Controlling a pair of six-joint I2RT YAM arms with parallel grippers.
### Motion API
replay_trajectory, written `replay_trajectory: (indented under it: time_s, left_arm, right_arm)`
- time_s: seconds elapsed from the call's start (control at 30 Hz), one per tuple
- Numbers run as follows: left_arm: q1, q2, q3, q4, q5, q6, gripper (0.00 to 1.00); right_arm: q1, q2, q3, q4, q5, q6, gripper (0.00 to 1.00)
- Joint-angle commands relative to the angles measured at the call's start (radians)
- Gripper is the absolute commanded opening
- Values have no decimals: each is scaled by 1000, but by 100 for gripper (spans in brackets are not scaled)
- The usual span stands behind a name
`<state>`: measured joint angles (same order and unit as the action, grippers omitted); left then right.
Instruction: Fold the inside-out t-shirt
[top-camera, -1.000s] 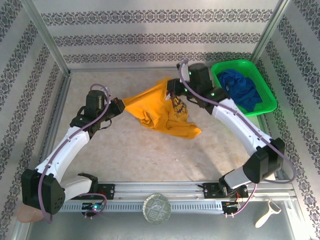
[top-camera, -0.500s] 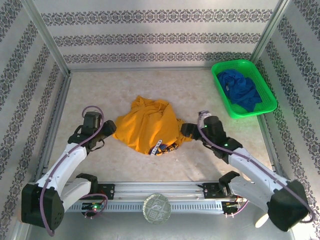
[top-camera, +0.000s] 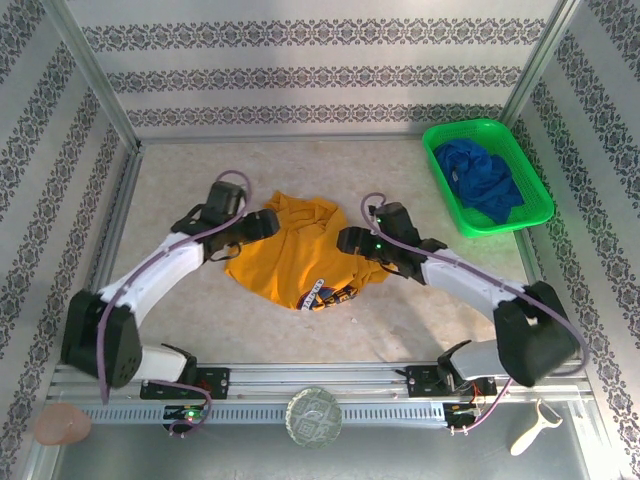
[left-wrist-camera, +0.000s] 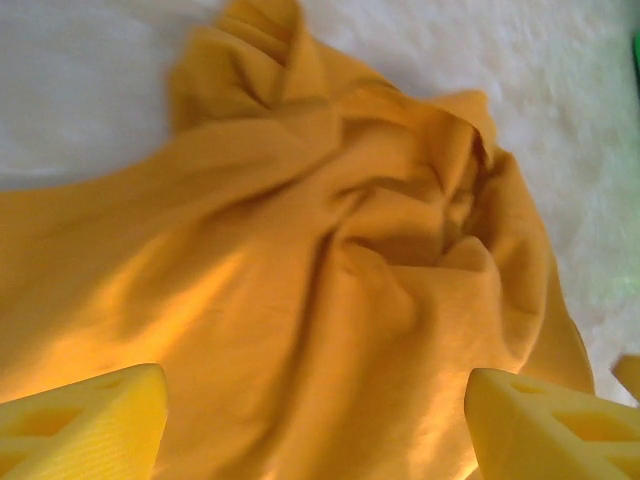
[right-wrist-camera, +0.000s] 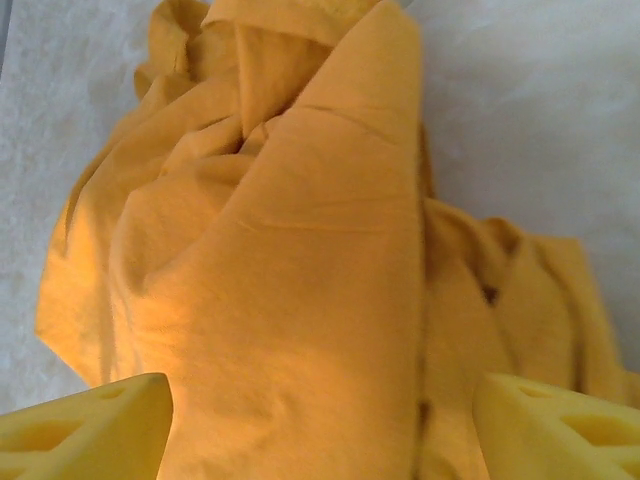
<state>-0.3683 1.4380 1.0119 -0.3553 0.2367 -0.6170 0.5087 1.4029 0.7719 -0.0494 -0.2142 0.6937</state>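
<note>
The inside-out t-shirt (top-camera: 295, 258) is mustard orange-yellow and lies in a crumpled heap at mid-table. A strip of dark print (top-camera: 327, 293) shows at its near edge. My left gripper (top-camera: 268, 222) is over the heap's upper left edge. In the left wrist view its yellow fingers (left-wrist-camera: 95, 425) stand wide apart above rumpled cloth (left-wrist-camera: 330, 250), open and holding nothing. My right gripper (top-camera: 347, 240) is at the heap's right edge. In the right wrist view it (right-wrist-camera: 322, 400) is also open, and a folded ridge of the shirt (right-wrist-camera: 300, 240) lies beyond the fingers.
A green basket (top-camera: 470, 127) holding a dark blue garment (top-camera: 482, 178) stands at the back right. Metal frame rails border the table on both sides. On the near ledge lie a round disc (top-camera: 314, 417), a peeler (top-camera: 535, 425) and a pink object (top-camera: 62, 425).
A second ago both grippers held the shirt stretched above the table. They let go and the shirt dropped into a heap. The arms drew back, then came up to the heap, open.
</note>
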Motion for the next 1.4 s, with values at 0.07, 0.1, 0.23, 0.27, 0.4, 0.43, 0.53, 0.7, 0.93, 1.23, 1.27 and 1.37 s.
replay_trajectory:
  time_s: [0.07, 0.1, 0.23, 0.27, 0.4, 0.43, 0.53, 0.7, 0.93, 1.23, 1.27, 1.37]
  left_arm:
    - [-72, 227, 131, 27, 44, 2, 80]
    - [-79, 266, 155, 34, 51, -5, 81]
    - [-115, 393, 227, 62, 66, -15, 88]
    - [-120, 426, 253, 57, 80, -13, 87]
    - [-115, 516, 386, 15, 111, -3, 0]
    - [-105, 508, 430, 0, 97, 2, 0]
    - [-60, 459, 598, -51, 63, 8, 0]
    - [24, 389, 896, -143, 57, 5, 0]
    - [85, 280, 842, -125, 104, -10, 0]
    - [126, 64, 94, 154, 73, -84, 0]
    - [146, 50, 24, 162, 57, -85, 9]
    - [227, -7, -124, 174, 52, -65, 51]
  right_arm:
    - [20, 125, 69, 39, -45, 50, 72]
    - [23, 144, 72, 37, -44, 51, 71]
    - [26, 170, 59, 59, -57, 74, 39]
    - [24, 166, 59, 64, -57, 75, 26]
    - [-40, 111, 149, 38, -110, 64, 0]
    - [-69, 95, 205, 6, -121, 49, 0]
    - [-139, 56, 408, -80, -133, 17, 0]
    - [-193, 57, 815, -240, -149, -47, 0]
    - [-152, 17, 896, -292, -111, -98, 0]
    - [156, -52, 338, -44, -71, -74, 47]
    - [189, -30, 310, -15, -108, -75, 61]
    - [201, -88, 222, -22, -41, -79, 76]
